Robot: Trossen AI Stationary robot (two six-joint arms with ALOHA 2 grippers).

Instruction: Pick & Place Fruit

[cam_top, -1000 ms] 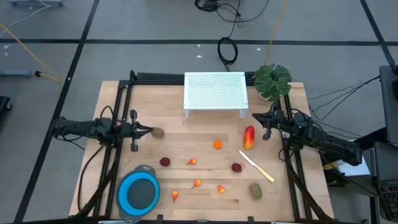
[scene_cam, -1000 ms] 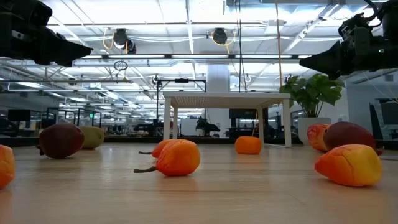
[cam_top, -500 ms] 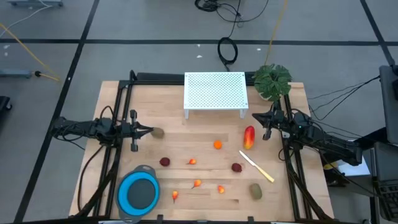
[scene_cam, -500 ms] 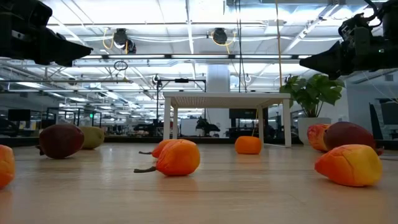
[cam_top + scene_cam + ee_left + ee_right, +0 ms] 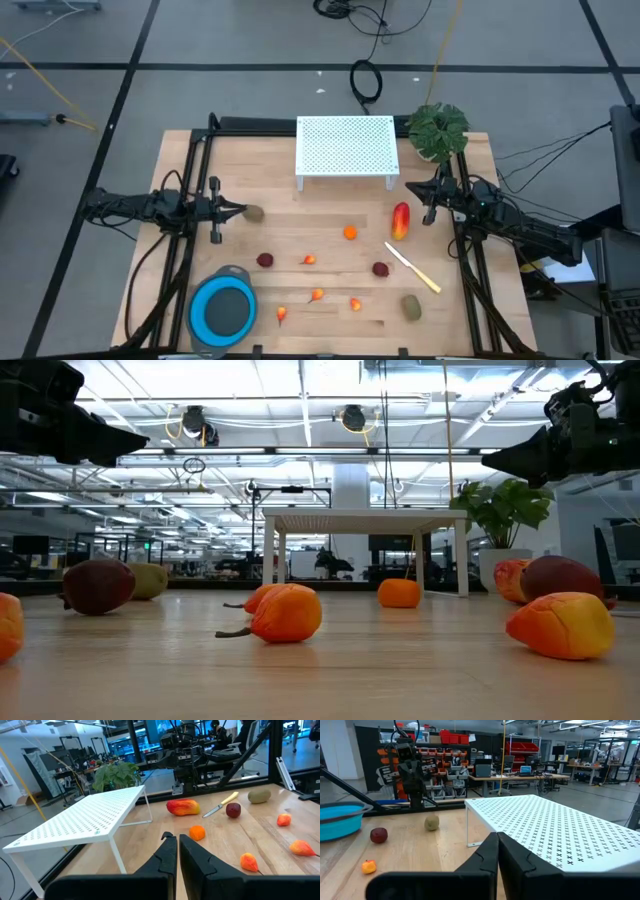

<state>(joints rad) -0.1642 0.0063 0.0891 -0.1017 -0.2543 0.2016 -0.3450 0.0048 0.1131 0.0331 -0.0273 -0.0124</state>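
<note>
The fruit lies scattered on the wooden table (image 5: 330, 280). There is an elongated red-yellow piece (image 5: 401, 221), two brown-green ovals (image 5: 254, 213) (image 5: 411, 306), two dark red balls (image 5: 265, 260) (image 5: 381, 268), an orange ball (image 5: 350, 233) and several small orange-red bits (image 5: 317, 295). My left gripper (image 5: 240, 211) hovers shut at the table's left side, level, above and just left of one oval, and shows shut in its wrist view (image 5: 177, 845). My right gripper (image 5: 412, 186) hovers shut at the right side, above the table near the red-yellow piece, and also shows shut (image 5: 496, 842). Both are empty.
A white perforated rack (image 5: 346, 148) stands at the far middle, with a potted plant (image 5: 438, 130) at the far right corner. A round blue bowl (image 5: 223, 311) sits at the near left. A pale-handled knife (image 5: 413, 268) lies right of centre. Dark frame rails run along both sides.
</note>
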